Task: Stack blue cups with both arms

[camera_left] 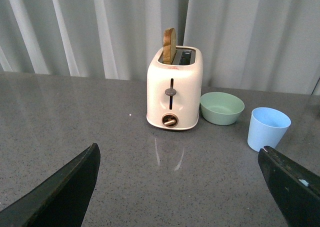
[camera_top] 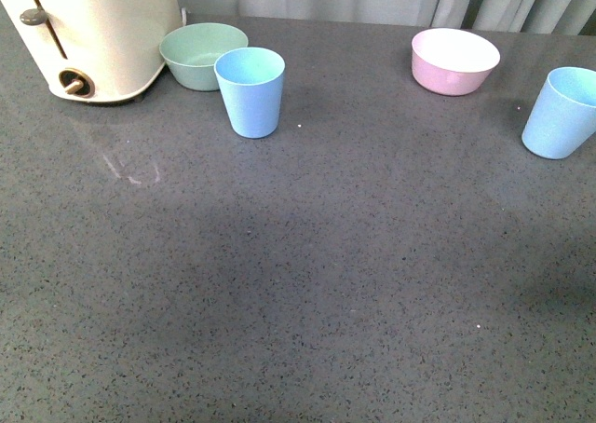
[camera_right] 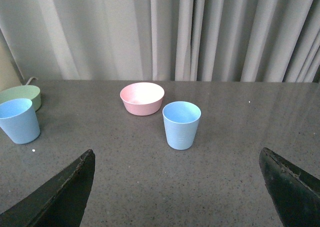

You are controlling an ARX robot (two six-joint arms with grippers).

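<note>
Two light blue cups stand upright on the grey table. One blue cup (camera_top: 250,91) is at the back left, just in front of the mint-green bowl (camera_top: 201,55); the left wrist view shows this cup (camera_left: 268,128) ahead, near one finger. The other blue cup (camera_top: 562,112) stands at the far right edge of the front view; in the right wrist view this cup (camera_right: 181,124) is straight ahead. My left gripper (camera_left: 182,179) is open over bare table, well short of its cup. My right gripper (camera_right: 177,182) is open too, with nothing between its fingers. Neither arm shows in the front view.
A cream toaster (camera_top: 93,32) with a slice of bread (camera_left: 169,45) stands at the back left beside the mint-green bowl. A pink bowl (camera_top: 454,60) sits at the back right. Grey curtains hang behind the table's far edge.
</note>
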